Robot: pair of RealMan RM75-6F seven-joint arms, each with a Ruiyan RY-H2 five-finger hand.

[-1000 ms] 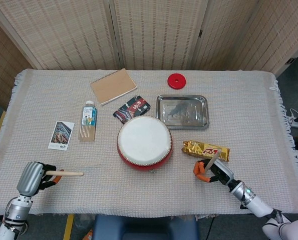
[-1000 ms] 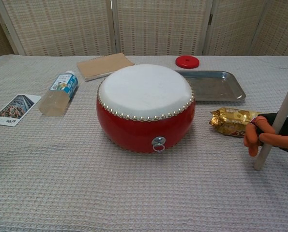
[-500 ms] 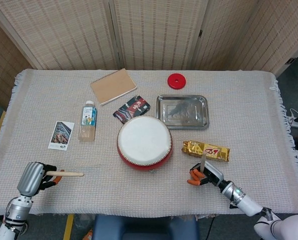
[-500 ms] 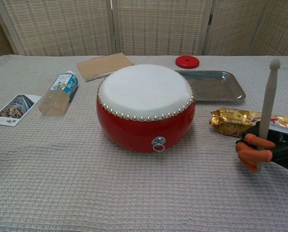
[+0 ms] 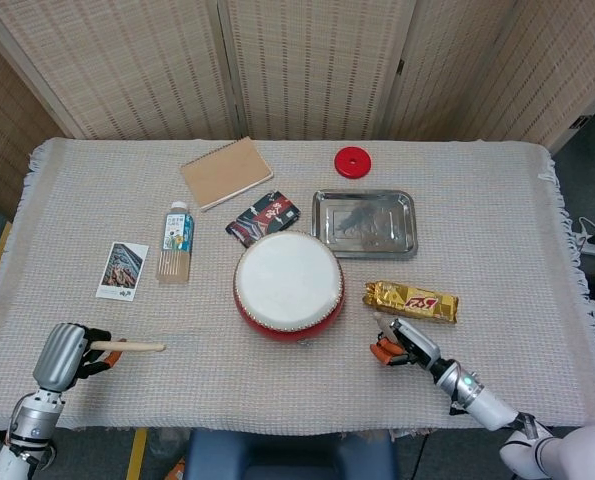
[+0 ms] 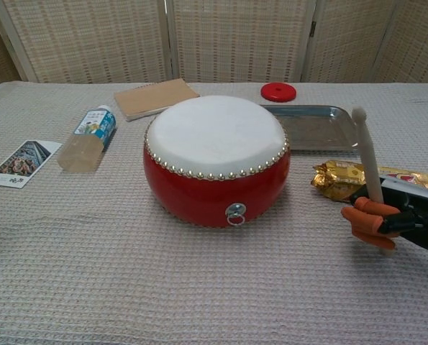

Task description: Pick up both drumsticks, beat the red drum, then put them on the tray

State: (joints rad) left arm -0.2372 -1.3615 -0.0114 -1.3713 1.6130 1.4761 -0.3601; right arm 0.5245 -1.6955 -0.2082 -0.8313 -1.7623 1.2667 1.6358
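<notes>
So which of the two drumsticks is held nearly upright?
The drumstick in the right robot hand, beside the gold snack packet. The left robot hand holds the other drumstick level, pointing toward the drum.

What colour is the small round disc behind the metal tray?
The disc is red; the head view shows it best.

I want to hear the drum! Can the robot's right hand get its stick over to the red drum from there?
Probably yes. The right hand holds its drumstick upright just beside the red drum, with only bare cloth between them; the gold snack packet lies behind, not in the way.
</notes>
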